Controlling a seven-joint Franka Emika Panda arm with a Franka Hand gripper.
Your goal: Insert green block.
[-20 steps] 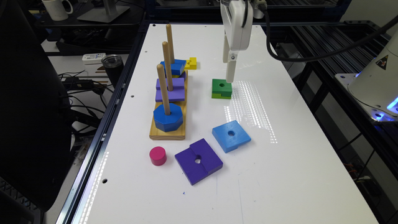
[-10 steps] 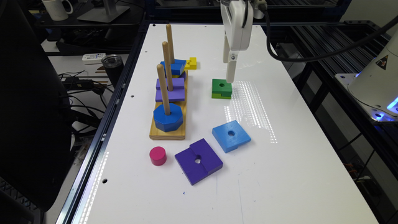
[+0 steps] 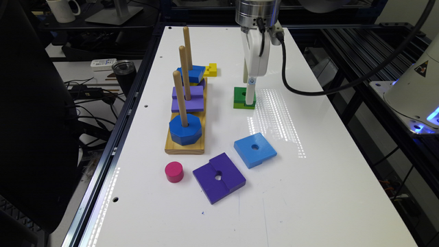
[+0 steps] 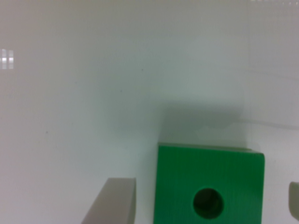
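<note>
Hand point(image 4: 210, 205) spread wide, one finger point(image 4: 114, 200) on each side of the green block point(image 4: 210, 186), apparently set for a straddling grip. Block directly beneath, flat on a lime-green block, not yet clamped. Chunky, square, matte wood, round centre hole; upright pegs point(image 3: 180, 99) well off to one side.

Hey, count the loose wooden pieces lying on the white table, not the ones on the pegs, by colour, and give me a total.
green blocks: 2
yellow block: 1
light-blue square: 1
dark purple square: 1
pink cylinder: 1
Total: 6
</note>
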